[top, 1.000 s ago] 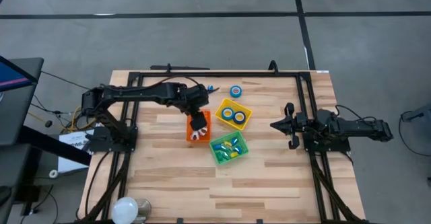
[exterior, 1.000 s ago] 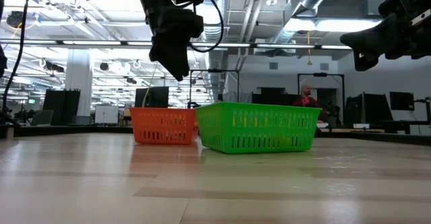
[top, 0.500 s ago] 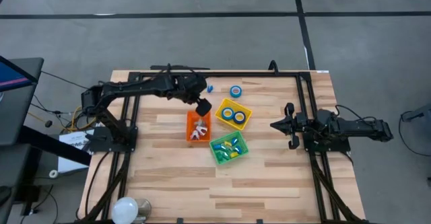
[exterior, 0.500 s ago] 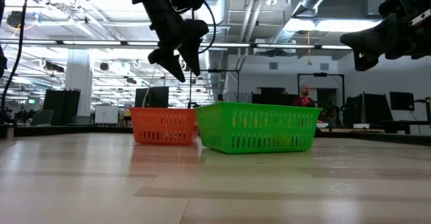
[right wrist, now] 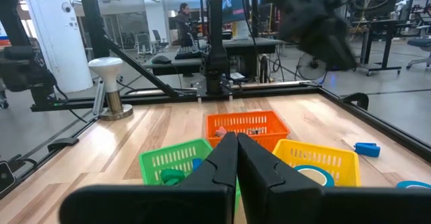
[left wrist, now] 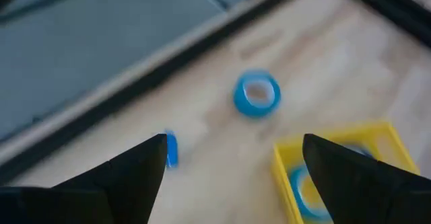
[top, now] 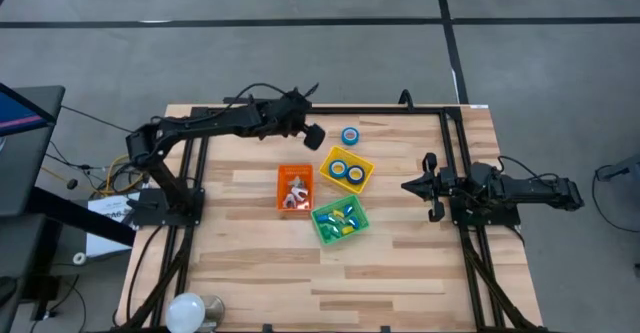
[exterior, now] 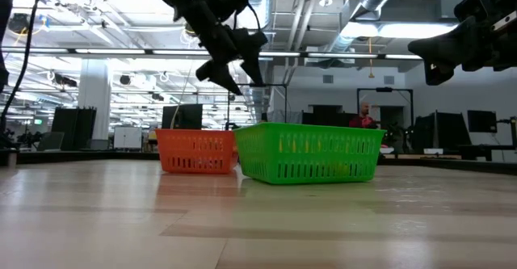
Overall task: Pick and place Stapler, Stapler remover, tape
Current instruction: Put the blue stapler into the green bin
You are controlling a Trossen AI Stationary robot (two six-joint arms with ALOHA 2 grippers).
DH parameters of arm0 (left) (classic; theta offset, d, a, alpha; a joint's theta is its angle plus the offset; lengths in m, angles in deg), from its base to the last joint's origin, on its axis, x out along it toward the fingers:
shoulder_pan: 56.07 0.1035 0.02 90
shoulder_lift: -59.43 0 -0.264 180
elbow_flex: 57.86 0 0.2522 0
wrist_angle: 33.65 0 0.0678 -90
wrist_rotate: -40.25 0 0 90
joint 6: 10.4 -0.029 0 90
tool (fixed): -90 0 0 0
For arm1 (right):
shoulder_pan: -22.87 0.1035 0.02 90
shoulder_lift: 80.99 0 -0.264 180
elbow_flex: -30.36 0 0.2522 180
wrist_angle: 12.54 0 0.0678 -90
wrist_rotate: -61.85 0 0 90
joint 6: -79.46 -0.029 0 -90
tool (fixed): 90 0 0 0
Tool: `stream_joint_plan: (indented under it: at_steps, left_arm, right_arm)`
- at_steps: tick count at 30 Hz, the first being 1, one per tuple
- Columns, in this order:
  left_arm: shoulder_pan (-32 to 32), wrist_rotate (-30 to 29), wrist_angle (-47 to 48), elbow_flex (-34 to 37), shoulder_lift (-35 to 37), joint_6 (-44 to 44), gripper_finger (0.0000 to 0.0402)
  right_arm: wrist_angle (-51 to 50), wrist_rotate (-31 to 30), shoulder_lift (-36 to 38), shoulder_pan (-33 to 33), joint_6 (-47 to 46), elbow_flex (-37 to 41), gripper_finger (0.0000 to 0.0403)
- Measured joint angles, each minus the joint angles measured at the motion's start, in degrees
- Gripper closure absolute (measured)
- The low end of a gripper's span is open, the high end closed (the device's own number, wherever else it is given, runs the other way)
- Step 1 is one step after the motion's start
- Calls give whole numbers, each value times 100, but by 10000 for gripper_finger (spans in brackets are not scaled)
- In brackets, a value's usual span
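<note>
Tape is the business at hand. Taking the biggest things first: the wooden counter (top: pixel 400 273) carries three bins clustered at its middle. The orange bin (top: pixel 295 188) holds pale metal pieces, probably stapler removers; the green bin (top: pixel 340 220) holds a mix of small yellow and blue items; the yellow bin (top: pixel 347 169) already holds two blue rolls. One loose tape roll (top: pixel 350 135) lies flat on the wood near the far edge, just beyond the yellow bin, and a small blue object (top: pixel 311 131) sits to its left, also on the wood.

The left end effector (top: pixel 312 133) hangs above the far part of the counter near that small object, its fingers (left wrist: pixel 128 173) spread wide and holding nothing; its wrist view looks down on the loose roll and the yellow bin's corner. The right end effector (top: pixel 412 185) waits at the right side of the counter, well apart from the bins, fingers pressed together on nothing.

My judgement: this is the reach stage of a pick. The next move calls for descending over either the loose roll or the small blue object, with the fingers straddling it before closing. I cannot tell which is the target.
</note>
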Motion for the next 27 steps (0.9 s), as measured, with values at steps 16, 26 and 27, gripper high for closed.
stream_joint_plan:
  at_steps: [16, 26, 27]
  left_arm:
    - [265, 165, -803, 9, -1018, -152, 60]
    - [765, 729, -602, 7, -1287, -139, 60]
    - [826, 728, -478, -24, -1287, -103, 60]
  right_arm:
    - [0, 2, 0, -1, 1, -2, 402]
    - [0, 2, 1, 0, 0, -2, 402]
    - [0, 2, 1, -1, -1, -2, 402]
